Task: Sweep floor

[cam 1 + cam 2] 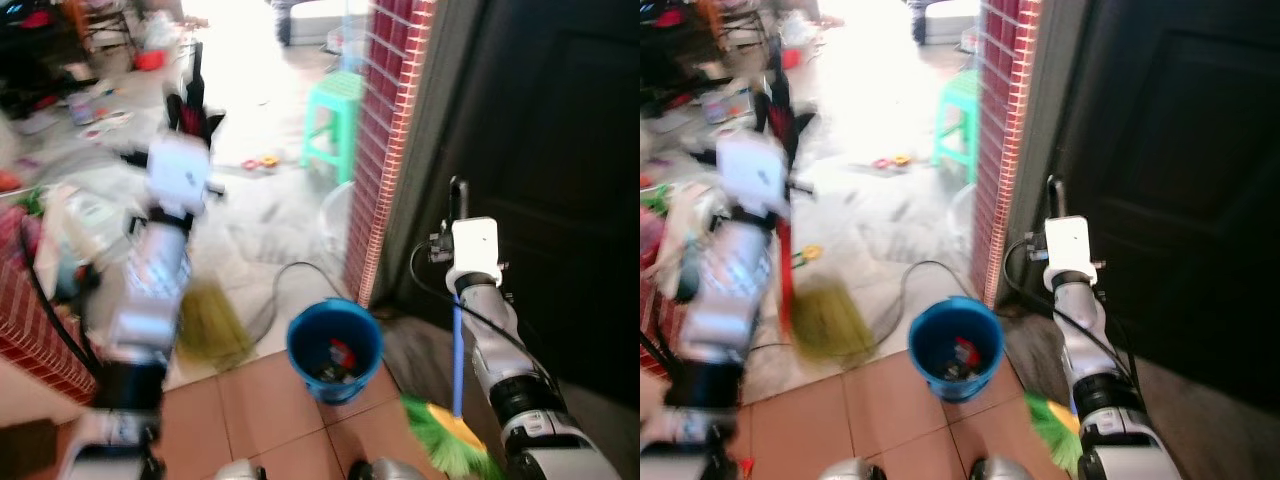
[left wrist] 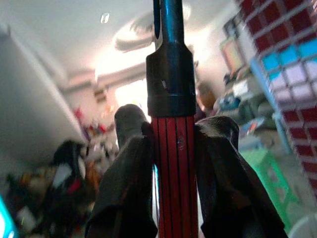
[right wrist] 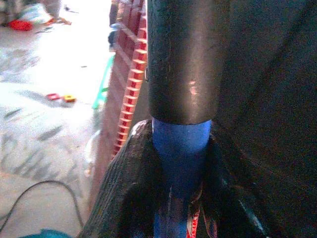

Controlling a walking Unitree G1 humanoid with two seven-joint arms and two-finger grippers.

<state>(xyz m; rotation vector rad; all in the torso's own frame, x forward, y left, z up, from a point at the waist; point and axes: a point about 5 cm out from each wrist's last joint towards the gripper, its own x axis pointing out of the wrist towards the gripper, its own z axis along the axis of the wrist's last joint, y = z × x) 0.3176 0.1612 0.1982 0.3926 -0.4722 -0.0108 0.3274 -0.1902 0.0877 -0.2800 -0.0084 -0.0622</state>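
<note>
On the left, the left gripper (image 2: 173, 163) is clamped on the red-handled dustpan (image 1: 823, 322), whose yellowish pan rests on the pale floor (image 1: 270, 215) just left of the blue bucket (image 1: 334, 350). The dustpan looks light with a stiff shaft and hard pan, and its ribbed red grip seems the sound place to hold. On the right, the right gripper (image 3: 181, 163) is closed around the blue handle (image 1: 457, 355) of a green-bristled broom (image 1: 445, 440) by the brick pillar (image 1: 385, 150). The wrist views show both grips closely; the head views show the bristles and bucket.
</note>
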